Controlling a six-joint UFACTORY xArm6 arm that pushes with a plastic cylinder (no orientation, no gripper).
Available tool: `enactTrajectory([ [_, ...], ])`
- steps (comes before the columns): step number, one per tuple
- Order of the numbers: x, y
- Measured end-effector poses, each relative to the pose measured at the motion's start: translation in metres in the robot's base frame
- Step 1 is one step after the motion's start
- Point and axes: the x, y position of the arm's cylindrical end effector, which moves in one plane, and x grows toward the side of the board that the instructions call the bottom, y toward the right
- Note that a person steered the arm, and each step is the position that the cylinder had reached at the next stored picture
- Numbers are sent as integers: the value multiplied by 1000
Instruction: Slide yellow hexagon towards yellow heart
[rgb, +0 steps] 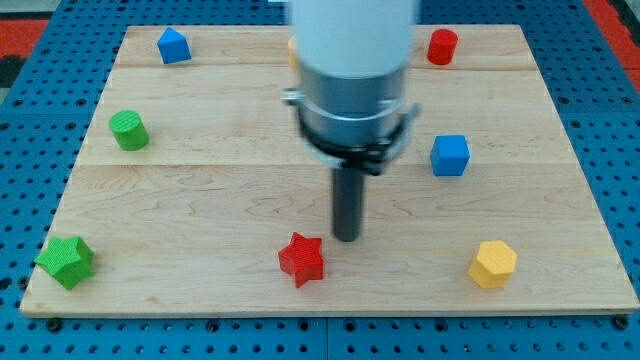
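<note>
The yellow hexagon (493, 264) lies near the board's bottom right. A sliver of a yellow block (292, 50), probably the yellow heart, peeks out at the view's top, mostly hidden behind the arm's white body. My tip (346, 237) rests on the board near the bottom centre, just above and to the right of the red star (302, 259). The tip is far to the left of the yellow hexagon and touches no block.
A blue block (173, 46) sits at the top left, a red cylinder (442, 46) at the top right, a green cylinder (129, 130) at the left, a blue cube (450, 155) at the right, a green star (66, 261) at the bottom left.
</note>
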Motion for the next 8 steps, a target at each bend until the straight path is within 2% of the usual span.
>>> enactTrajectory([
  [1,-26,68],
  [2,-40,168],
  [3,-17,228],
  [4,27,204],
  [8,32,184],
])
